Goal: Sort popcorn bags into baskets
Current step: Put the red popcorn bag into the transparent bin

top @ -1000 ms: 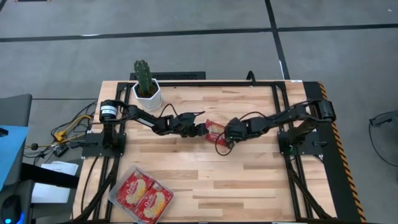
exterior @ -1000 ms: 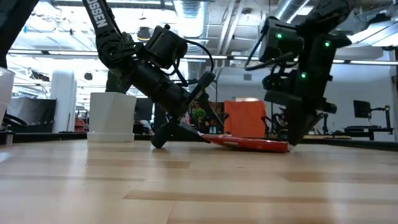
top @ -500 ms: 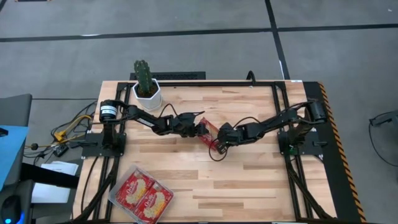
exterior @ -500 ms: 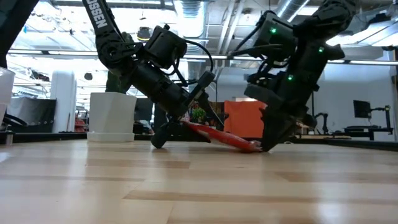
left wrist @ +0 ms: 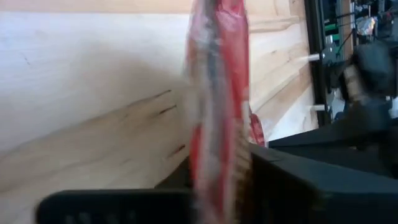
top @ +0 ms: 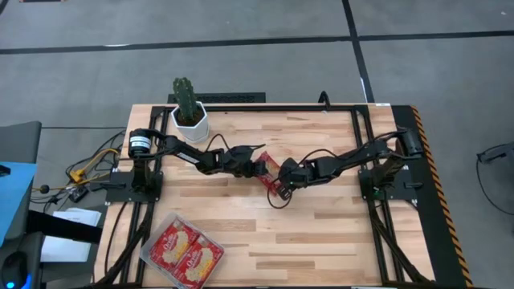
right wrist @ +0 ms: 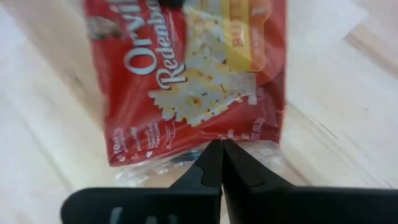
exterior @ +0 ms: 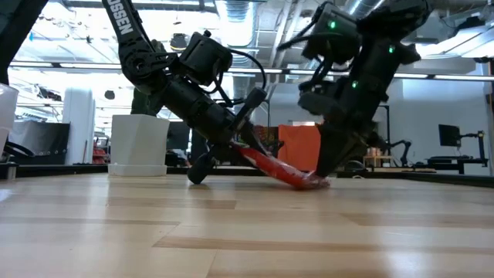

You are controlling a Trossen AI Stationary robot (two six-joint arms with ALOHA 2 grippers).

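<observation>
One red popcorn bag stands slanted at the table's middle between my two grippers. In the low view the bag slopes from my left gripper down to the table beside my right gripper. My left gripper is shut on its raised end. My right gripper is shut, its tips at the bag's low end. The right wrist view shows the bag's printed face; the left wrist view shows it edge-on. The clear tray near the left near corner holds two red packets lying flat. My left gripper pinches the bag's raised end between its two fingers, reaching slantwise down from the table's left. The bag hangs tilted from that hold, its low end on the table. My right gripper meets the clear seam at the bag's low end with shut fingertips, slanting down from the table's right. Whether the seam is caught between the fingers, I cannot tell.
A white pot with a cactus stands near the far left corner, behind the left arm. Black frame rails run along the table's sides. Bare wood lies on the near right part of the table.
My right gripper has moved toward the table's left and near edge, staying low at the bag's end. That end has slid along the table toward my left gripper, and the bag has tipped from nearly flat to steeply slanted. My left gripper, about half open before, has closed on its raised end.
</observation>
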